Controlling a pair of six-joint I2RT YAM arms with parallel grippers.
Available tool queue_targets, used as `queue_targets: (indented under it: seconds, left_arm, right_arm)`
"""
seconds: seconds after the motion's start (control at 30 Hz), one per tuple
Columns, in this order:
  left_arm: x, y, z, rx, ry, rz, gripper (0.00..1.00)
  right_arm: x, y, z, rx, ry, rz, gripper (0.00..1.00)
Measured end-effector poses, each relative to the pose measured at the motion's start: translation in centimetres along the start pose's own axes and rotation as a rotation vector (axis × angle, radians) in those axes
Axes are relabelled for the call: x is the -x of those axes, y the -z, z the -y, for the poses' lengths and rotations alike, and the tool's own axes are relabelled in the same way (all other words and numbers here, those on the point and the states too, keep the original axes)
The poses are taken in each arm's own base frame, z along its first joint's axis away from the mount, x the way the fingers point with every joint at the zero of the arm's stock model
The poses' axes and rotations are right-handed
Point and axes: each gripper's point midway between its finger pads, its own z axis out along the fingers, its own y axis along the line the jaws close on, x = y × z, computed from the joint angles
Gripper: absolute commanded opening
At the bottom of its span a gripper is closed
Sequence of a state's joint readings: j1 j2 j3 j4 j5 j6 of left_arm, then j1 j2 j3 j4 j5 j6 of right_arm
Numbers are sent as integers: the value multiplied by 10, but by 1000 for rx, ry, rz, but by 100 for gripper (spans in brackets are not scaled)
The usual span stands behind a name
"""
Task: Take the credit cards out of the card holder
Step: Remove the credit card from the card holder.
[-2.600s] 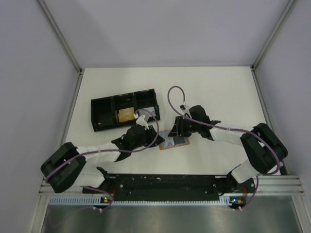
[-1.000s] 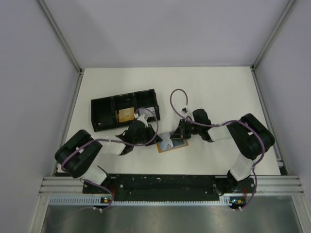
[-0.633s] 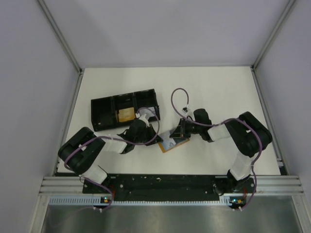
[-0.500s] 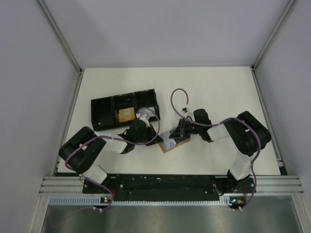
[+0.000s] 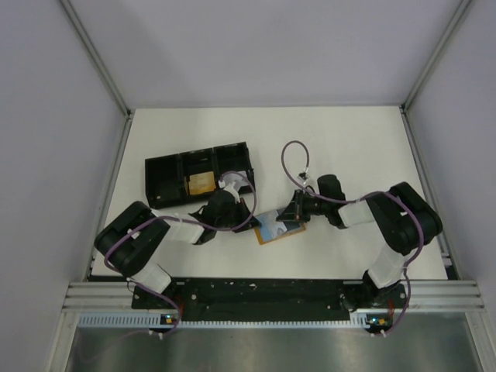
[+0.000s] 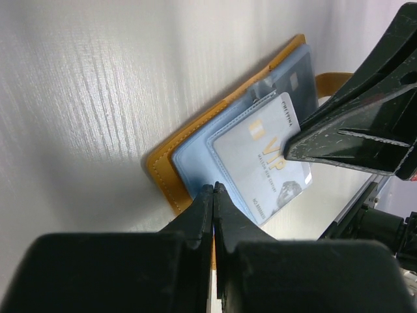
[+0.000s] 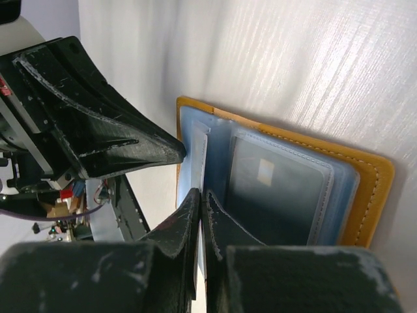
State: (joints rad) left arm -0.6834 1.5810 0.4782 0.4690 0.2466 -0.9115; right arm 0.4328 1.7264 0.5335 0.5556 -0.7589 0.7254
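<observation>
Fixed overhead view, looking down; wrist views close, opposed, sharing card holder [image 6: 161, 164]

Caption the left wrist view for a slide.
Open card holder on the table, left gripper shut at its edge, right gripper at the edge of the VIP credit card.

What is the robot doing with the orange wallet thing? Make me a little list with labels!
card holder: lies open on the white table, orange-tan outside, blue plastic sleeves inside
credit card: pale, marked VIP, on the blue sleeves; not clear if it is fully out
left end effector: shut, tips at the holder's edge
right end effector: shut, tips against the card's edge
black tray: beyond the left arm, a tan thing in its middle compartment
</observation>
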Motion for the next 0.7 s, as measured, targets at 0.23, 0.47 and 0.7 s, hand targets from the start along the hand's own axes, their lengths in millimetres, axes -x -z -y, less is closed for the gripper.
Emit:
queue_targets:
  seconds: [0.23, 0.47, 0.7]
  left_arm:
    - [0, -1, 1, -4, -1, -3, 23]
    - [-5, 11, 7, -42, 49, 10, 36]
    - [-2, 10, 21, -97, 103, 6, 36]
  right_arm:
    - [0, 6, -3, 2, 12, 10, 0]
    - [-5, 7, -2, 10, -11, 16, 0]
    - [-2, 4, -5, 20, -14, 33, 0]
